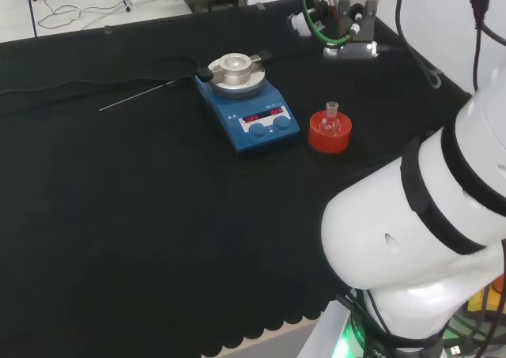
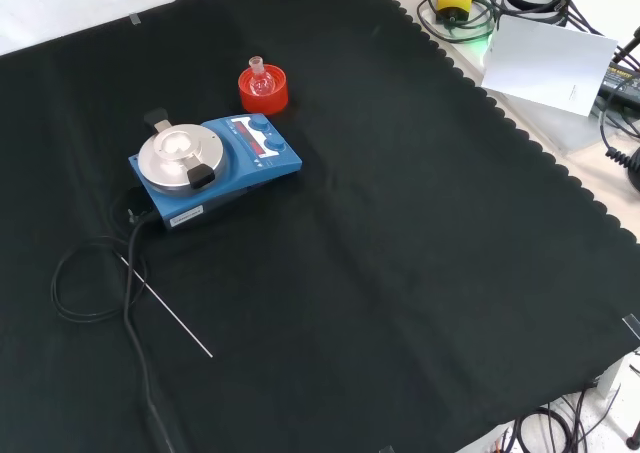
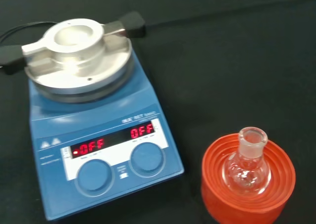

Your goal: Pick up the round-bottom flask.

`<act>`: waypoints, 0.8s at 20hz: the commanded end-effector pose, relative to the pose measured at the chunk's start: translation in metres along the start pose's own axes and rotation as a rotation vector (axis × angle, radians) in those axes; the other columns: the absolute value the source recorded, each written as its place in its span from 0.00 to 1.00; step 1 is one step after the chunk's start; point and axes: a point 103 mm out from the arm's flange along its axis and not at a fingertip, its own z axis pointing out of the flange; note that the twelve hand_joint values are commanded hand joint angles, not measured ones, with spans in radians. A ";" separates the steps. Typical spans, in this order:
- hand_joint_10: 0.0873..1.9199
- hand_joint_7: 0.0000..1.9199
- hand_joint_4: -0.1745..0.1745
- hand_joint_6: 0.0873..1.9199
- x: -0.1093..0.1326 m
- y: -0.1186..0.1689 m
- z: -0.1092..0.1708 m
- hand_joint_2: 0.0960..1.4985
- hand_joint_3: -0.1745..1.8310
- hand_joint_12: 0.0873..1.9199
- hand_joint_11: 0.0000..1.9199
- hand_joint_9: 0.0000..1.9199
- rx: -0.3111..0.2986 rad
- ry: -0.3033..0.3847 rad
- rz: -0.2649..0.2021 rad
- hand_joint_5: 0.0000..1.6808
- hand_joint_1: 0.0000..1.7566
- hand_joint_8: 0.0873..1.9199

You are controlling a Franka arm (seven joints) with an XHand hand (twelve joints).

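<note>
The bench (image 2: 420,273) is covered with black cloth whose scalloped edge is seen along the right side of the front view, where cables and a white sheet of paper (image 2: 548,65) lie beyond it. In the head view the pale floor with loose cables is seen behind the far edge of the cloth, and the arm's white links (image 1: 427,216) stand large in the near right.

Nearest in the front view, a thin metal rod (image 2: 168,308) lies flat on the cloth beside a looped black cable (image 2: 90,273). Farther off, a blue hotplate stirrer (image 2: 215,168) is seen, carrying a round metal block (image 2: 178,156) on its plate and showing two knobs under a lit red display.

Just beyond the stirrer, near but apart from it, the round-bottom flask (image 3: 246,168) is seated upright in a red ribbed ring stand (image 3: 248,194). The flask is of clear glass, with a small spherical bulb and a short open neck; nothing is seen inside it. No object stands over or against the flask.

The state of the hand cannot be told; in the head view the wrist assembly (image 1: 352,14) is seen above the far right of the cloth.
</note>
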 end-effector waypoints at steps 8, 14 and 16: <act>0.34 0.06 0.34 0.14 -0.046 0.045 0.069 0.52 0.34 0.70 0.00 0.16 0.011 0.058 0.073 0.31 0.44 0.29; 0.34 0.07 0.33 0.16 -0.051 0.051 0.100 0.46 0.38 0.71 0.00 0.17 0.059 0.051 0.090 0.32 0.48 0.30; 0.34 0.08 0.33 0.16 -0.053 0.051 0.110 0.46 0.39 0.71 0.00 0.17 0.068 0.043 0.097 0.33 0.48 0.30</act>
